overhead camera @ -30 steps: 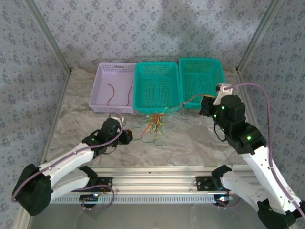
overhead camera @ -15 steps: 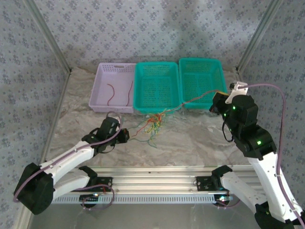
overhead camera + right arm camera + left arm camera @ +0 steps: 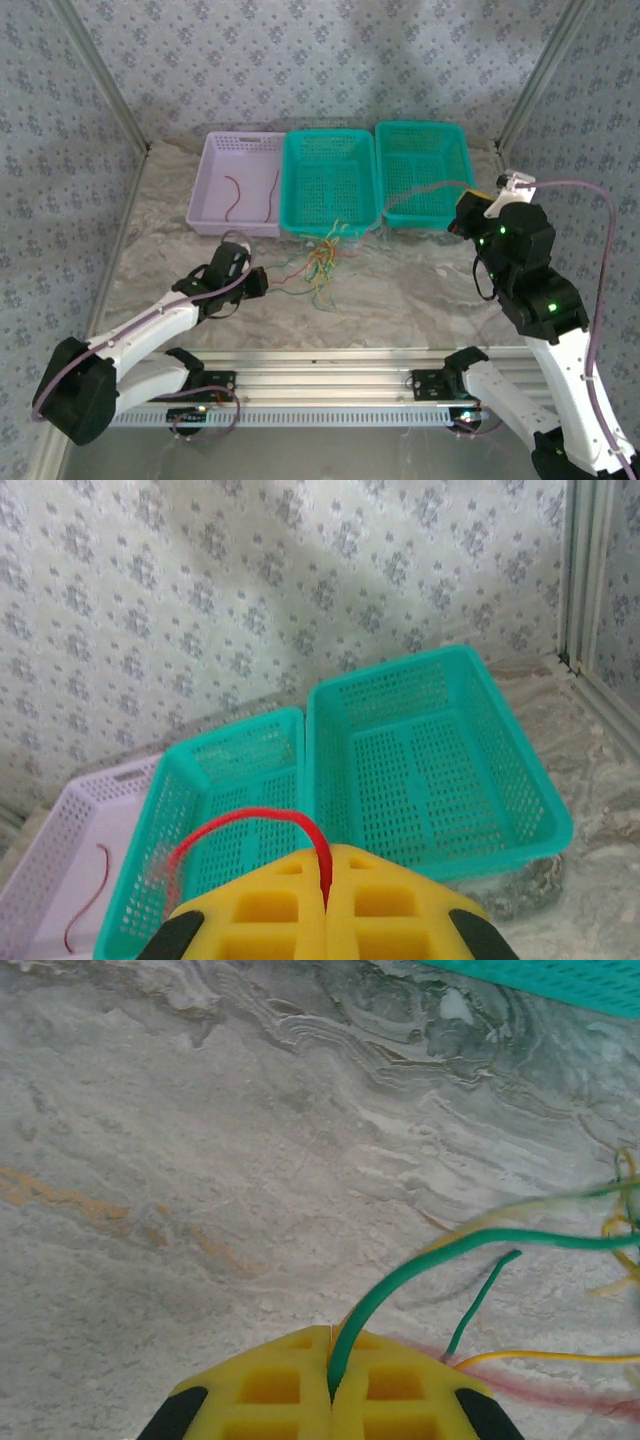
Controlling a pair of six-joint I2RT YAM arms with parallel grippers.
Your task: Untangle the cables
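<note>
Both jaw pairs clamped: left gripper [image 3: 330, 1365] nips green cable [image 3: 480, 1237], right gripper [image 3: 326, 888] nips red cable [image 3: 260, 814], tangled cables [image 3: 322, 262] between them.

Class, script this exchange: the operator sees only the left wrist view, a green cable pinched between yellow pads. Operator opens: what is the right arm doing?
Observer: The right end effector is shut on a red cable, above the table beside the right teal basket.
Operator: Where does that cable lead?
Observer: Over that basket's front corner, down into the tangle.
Operator: Anything sorted yet?
Observer: Yes, two red cables lie in the lilac basket.
</note>
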